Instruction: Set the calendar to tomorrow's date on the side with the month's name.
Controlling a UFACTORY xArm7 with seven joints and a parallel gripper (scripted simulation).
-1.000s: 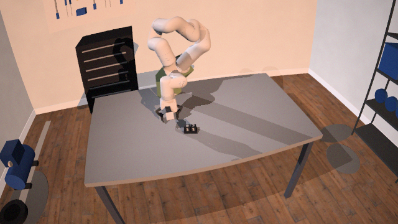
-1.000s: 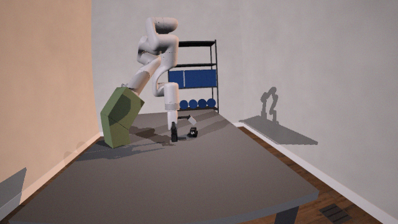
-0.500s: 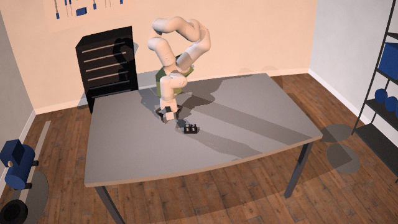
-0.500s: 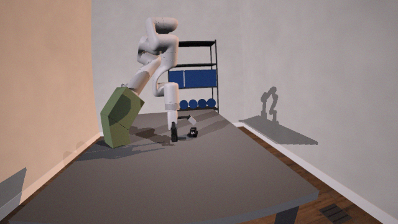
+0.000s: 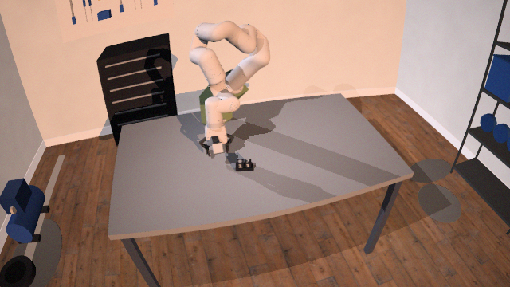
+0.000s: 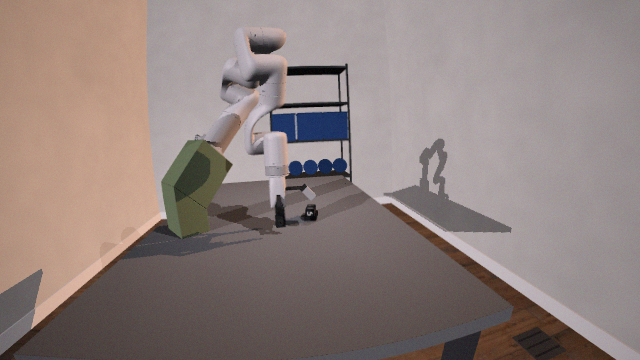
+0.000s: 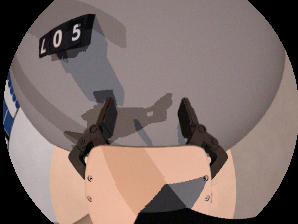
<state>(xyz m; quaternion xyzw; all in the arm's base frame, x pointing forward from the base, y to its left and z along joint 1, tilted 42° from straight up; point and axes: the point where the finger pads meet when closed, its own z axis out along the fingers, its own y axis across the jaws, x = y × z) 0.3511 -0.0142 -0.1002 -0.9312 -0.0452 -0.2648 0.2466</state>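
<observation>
my black two-fingered gripper (image 5: 216,144) (image 6: 280,212) (image 7: 147,105) wide open, holding nothing; small black calendar cubes (image 5: 244,164) (image 6: 311,212) (image 7: 66,36) beside it; off-centre closing could tip them.

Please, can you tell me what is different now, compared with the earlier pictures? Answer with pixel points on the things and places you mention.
Nothing visibly changed. The arm (image 5: 209,65) (image 6: 275,155) and its open gripper (image 5: 217,147) (image 7: 147,105) stand beside the calendar (image 5: 244,165) (image 6: 311,212) (image 7: 65,37) as before, and nothing was taken hold of or let go.
</observation>
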